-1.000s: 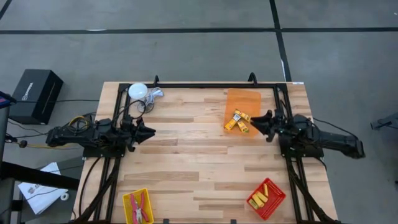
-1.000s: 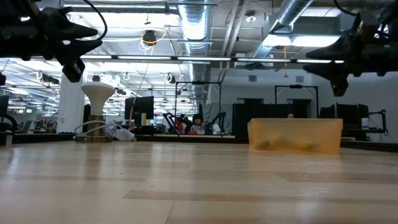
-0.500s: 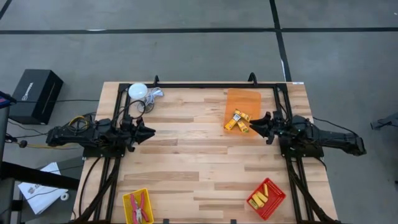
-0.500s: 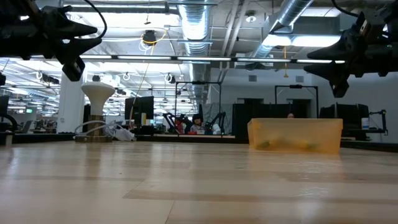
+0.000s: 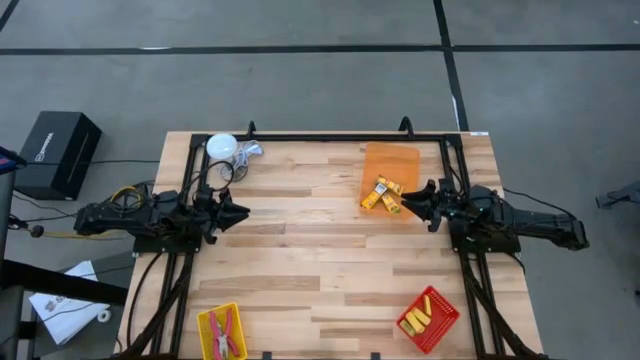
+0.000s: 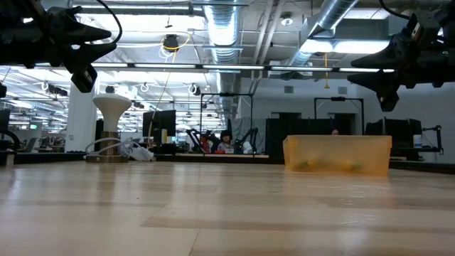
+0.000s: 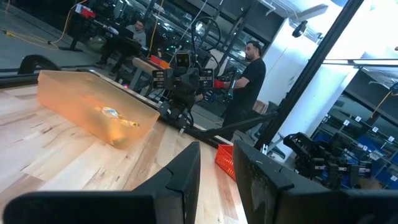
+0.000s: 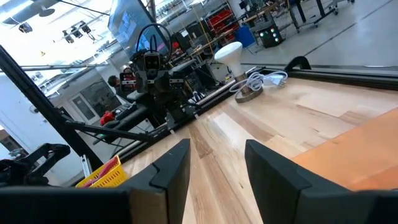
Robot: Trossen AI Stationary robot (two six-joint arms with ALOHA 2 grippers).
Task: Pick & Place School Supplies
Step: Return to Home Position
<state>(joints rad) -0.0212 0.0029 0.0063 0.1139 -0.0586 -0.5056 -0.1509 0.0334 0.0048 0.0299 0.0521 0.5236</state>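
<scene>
On the far left, near the front edge of the desk (image 5: 300, 260), sits a yellow basket (image 5: 222, 331) with a red-handled tool in it. It looks like pliers or scissors, but it is too small for me to be sure.

My left pincer (image 5: 240, 213) hangs in the air over the left side of the desk. It has not moved in the last second. Its two fingers have a narrow gap between them, and nothing is in the gap. It touches nothing. Behind it, by the back edge, stands a white lamp (image 5: 221, 147) with a curled cable.

Going right, I come to the orange bin (image 5: 392, 162) at the back of the desk. Some yellow supplies (image 5: 383, 194) lie in its near end. They lie just as they did a second ago.

My right pincer (image 5: 408, 201) is what changed. It slid a tiny bit toward the orange bin, then stopped and held still. Now it points at the yellow supplies from just beside them. The low view shows it up high, well above the bin. Its fingers are a bit wider apart than the left ones, and they hold nothing.

I think this arm is the one working at the bin. It could be lining up to take a yellow thing, or it could have let one go. I cannot tell which.

At the front right sits a red basket (image 5: 428, 319) with more yellow things inside.
</scene>
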